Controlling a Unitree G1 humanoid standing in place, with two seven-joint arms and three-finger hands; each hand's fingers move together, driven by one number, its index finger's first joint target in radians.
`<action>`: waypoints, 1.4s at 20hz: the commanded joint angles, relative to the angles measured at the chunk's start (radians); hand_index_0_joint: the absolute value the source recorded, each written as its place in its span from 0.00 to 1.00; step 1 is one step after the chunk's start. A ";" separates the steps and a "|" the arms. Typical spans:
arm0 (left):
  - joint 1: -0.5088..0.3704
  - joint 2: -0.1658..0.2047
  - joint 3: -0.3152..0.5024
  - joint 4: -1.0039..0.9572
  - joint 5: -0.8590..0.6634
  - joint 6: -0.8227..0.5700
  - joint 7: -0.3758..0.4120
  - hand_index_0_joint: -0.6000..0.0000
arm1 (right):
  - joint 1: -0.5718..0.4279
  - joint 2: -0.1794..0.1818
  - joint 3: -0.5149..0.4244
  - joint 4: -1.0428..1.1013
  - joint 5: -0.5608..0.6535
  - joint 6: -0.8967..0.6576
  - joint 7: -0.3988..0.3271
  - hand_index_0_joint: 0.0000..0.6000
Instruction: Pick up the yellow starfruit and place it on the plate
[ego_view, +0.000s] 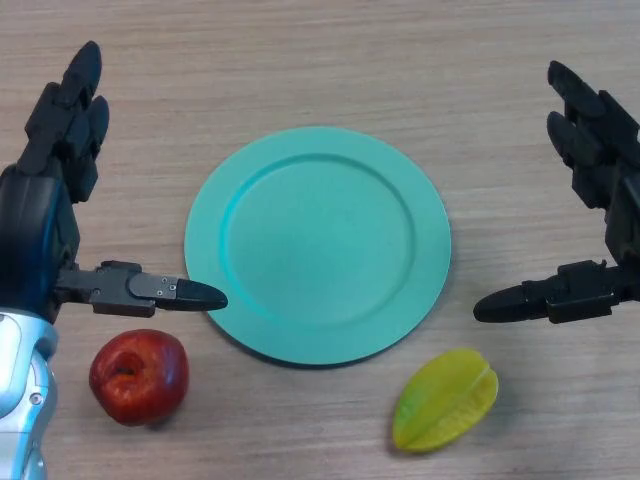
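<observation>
— While both hands are hovering, is any writing showing?
— None that I can read. The starfruit (446, 398) is lying on the table (300, 60), just beside the plate (317, 243), below the right hand (610, 200) and apart from its fingers (580, 110).
— The fingers?
— Both hands are spreading theirs, pinching nothing. The left hand (40, 220) is hanging above an apple (139, 376).

Both hands — left hand (45, 215), right hand (600, 180) — are matte black and blocky, the left forearm (22, 400) silver-grey.
</observation>
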 joint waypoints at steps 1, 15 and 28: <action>-0.042 0.026 0.035 -0.038 0.017 -0.151 0.043 1.00 | -0.031 -0.028 -0.056 -0.051 0.043 -0.169 -0.013 0.00; -0.038 0.027 0.041 -0.053 -0.006 -0.110 0.039 1.00 | 0.105 -0.032 -0.048 -0.128 -0.058 -0.247 0.272 0.00; -0.020 0.011 0.017 -0.067 -0.014 -0.093 0.025 1.00 | 0.187 -0.034 0.007 0.192 -0.367 -0.784 0.287 0.00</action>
